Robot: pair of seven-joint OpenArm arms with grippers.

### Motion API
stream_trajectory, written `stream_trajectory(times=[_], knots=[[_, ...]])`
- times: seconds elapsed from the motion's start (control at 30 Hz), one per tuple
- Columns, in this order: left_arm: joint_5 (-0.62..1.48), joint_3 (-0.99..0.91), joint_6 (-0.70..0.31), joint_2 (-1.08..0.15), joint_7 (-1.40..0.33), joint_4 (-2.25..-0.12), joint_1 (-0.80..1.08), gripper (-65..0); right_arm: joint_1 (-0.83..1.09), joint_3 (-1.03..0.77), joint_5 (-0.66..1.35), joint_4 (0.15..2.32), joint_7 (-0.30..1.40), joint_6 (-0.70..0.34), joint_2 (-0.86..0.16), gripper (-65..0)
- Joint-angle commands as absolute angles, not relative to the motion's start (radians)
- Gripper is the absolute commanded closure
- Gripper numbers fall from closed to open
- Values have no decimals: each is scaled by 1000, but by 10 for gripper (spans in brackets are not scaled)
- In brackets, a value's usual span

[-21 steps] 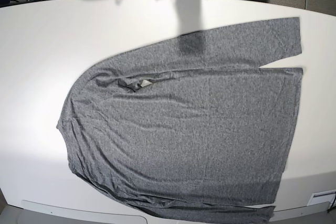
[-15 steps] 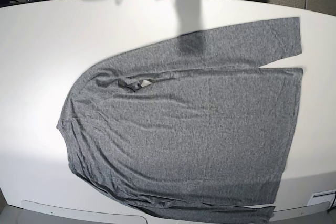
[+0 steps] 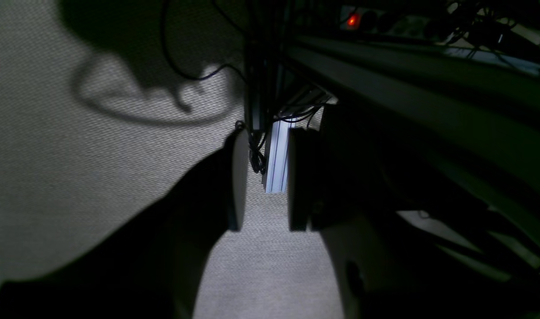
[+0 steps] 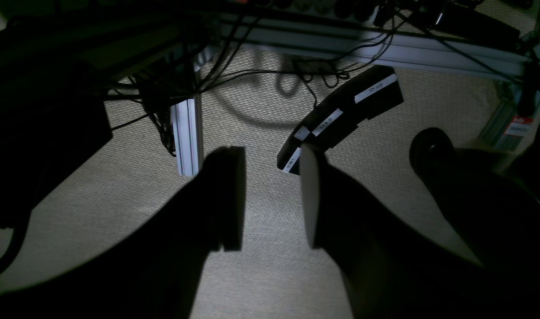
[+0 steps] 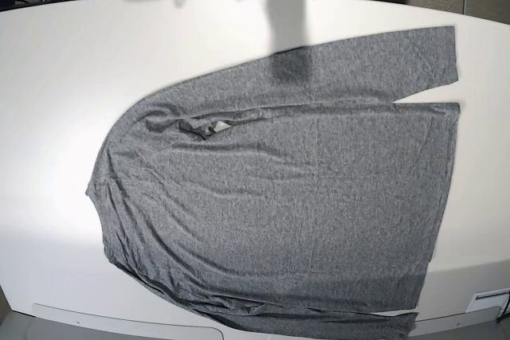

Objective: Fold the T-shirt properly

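The T-shirt (image 5: 287, 197) lies spread flat on the white table (image 5: 72, 61), dark heathered grey, its neck to the left. One long sleeve (image 5: 374, 61) runs along the far side toward the right. Neither arm shows in the base view. In the left wrist view my left gripper (image 3: 265, 164) hangs open over beige carpet below table level, nothing between its fingers. The right wrist view shows my right gripper (image 4: 272, 177) likewise open and empty above the carpet, away from the shirt.
An aluminium frame leg (image 4: 188, 133) and tangled cables (image 4: 305, 75) stand ahead of the grippers. A black curved part with white labels (image 4: 345, 115) lies on the carpet. A power strip with a red light (image 3: 353, 20) sits on the frame. The shirt's near sleeve reaches the table's near edge (image 5: 119, 314).
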State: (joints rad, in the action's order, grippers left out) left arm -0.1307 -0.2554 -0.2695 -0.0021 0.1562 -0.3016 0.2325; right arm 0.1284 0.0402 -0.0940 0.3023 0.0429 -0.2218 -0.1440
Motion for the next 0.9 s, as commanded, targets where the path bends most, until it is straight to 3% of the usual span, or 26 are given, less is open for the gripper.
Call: stream_trajectory(times=[0.0, 0.47, 0.87], knots=[[-130, -254, -276, -1, 163, -304, 241, -149, 133, 41, -89, 308, 45, -227, -149, -216], [-130, -254, -276, 0, 144, -390, 287, -149, 181, 41, -89, 360, 41, -228, -149, -216], [-130, -254, -277, -1, 35, -754, 533, -149, 481, 41, -93, 809, 108, -230, -175, -216]])
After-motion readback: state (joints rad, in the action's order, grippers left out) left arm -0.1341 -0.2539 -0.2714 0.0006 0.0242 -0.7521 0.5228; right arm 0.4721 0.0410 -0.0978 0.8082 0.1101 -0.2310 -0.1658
